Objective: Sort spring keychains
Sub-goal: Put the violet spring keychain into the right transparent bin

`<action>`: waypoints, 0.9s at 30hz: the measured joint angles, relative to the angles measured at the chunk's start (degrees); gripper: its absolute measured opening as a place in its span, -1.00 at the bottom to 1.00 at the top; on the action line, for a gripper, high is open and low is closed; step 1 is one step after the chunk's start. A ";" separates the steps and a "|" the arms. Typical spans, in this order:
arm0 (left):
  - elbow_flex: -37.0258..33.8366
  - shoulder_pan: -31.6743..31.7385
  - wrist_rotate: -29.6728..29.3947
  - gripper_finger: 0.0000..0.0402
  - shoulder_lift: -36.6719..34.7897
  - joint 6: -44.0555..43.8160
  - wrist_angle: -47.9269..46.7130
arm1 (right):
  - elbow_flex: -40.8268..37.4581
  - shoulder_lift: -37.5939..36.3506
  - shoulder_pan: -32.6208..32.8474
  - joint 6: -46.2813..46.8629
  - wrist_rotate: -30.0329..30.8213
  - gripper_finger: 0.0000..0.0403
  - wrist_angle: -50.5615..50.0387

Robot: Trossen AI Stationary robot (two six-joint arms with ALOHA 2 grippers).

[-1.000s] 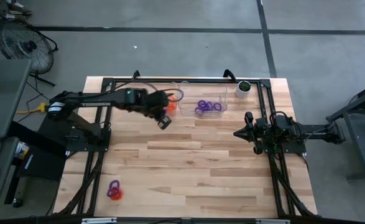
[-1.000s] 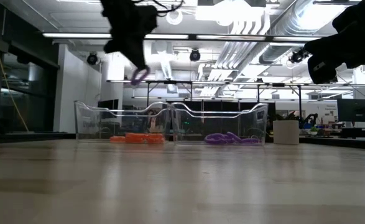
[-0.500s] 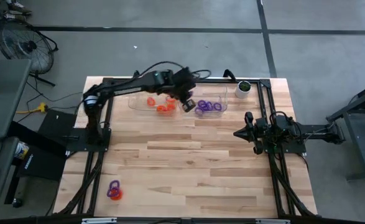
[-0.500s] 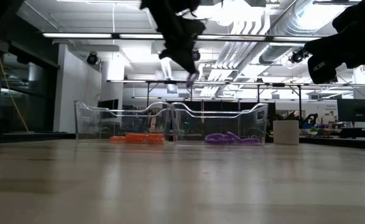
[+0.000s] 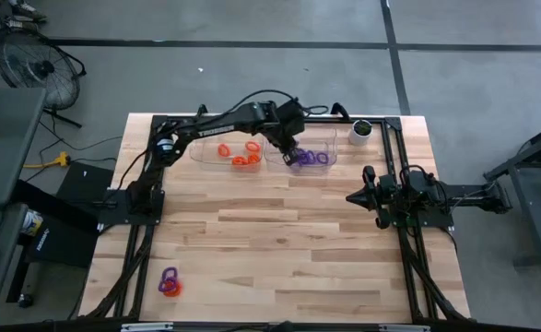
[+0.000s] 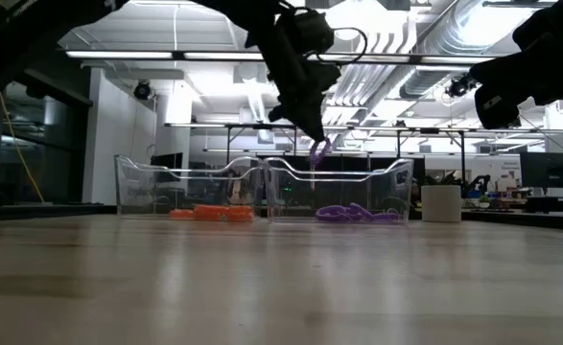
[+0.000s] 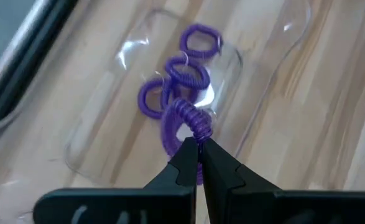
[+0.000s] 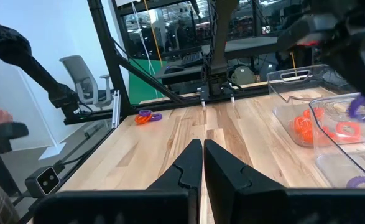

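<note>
The pale wooden slatted table (image 5: 288,240) carries two clear plastic bins at its far edge: the left-hand bin (image 5: 226,152) holds bright orange coiled keychains (image 5: 238,152) and the right-hand bin (image 5: 309,157) holds purple coiled keychains (image 5: 311,158). The left gripper (image 5: 290,153) hangs over the purple bin, and the left wrist view shows its jaws pinching one purple coiled keychain (image 7: 183,121); the low view shows this loop dangling above the bin rim. The right gripper (image 5: 355,196) waits at the table's right side, jaws pressed together and empty; a small white cup with a dark top (image 5: 360,132) stands beside the purple bin, and one purple-and-orange keychain pair (image 5: 168,281) lies at the near-left corner.
</note>
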 joint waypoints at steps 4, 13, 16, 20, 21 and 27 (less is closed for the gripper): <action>0.27 0.25 -0.10 -1.00 2.65 -0.89 -0.43 | 0.00 0.01 -0.01 -0.01 0.00 -0.94 0.00; -0.02 0.76 0.84 -0.73 4.80 -3.14 -5.21 | 0.00 0.05 0.00 0.00 -0.02 -0.94 0.00; 0.26 0.74 1.03 -0.54 4.11 -2.43 -4.83 | 0.00 0.03 -0.01 0.01 -0.01 -0.94 0.00; 0.09 0.74 0.39 -0.26 4.36 -1.28 -5.17 | 0.00 0.03 -0.02 -0.01 0.00 -0.94 0.00; 0.09 0.74 -0.07 -0.19 4.37 -1.19 -5.11 | 0.00 0.03 -0.02 0.01 0.00 -0.94 0.00; 0.11 0.72 -0.32 0.07 4.20 -0.15 -6.86 | 0.02 0.03 -0.02 0.01 0.00 -0.94 0.00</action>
